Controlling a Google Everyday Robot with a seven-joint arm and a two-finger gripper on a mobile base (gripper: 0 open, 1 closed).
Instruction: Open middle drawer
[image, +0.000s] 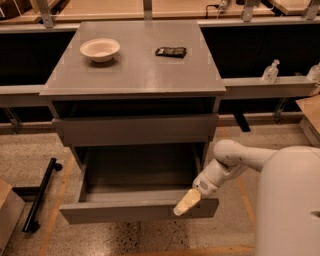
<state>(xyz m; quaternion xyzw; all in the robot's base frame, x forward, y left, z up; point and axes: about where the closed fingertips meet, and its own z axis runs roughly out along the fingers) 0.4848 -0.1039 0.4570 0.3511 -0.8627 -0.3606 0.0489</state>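
While a white bowl (100, 49) sits at the left of the grey cabinet (135, 80) top, a dark packet (171, 51) to its right, the middle drawer (135, 129) is pushed in and the bottom drawer (125, 212) is pulled out. The gripper (186, 202) is at the right end of the bottom drawer's front; spread or closed, I cannot tell.

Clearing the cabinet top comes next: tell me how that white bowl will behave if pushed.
The bowl looks shallow and wide-based, so it would probably slide rather than tip. It appears empty, thus likely light. The gripper is far from it, at the front of the pulled-out drawer.
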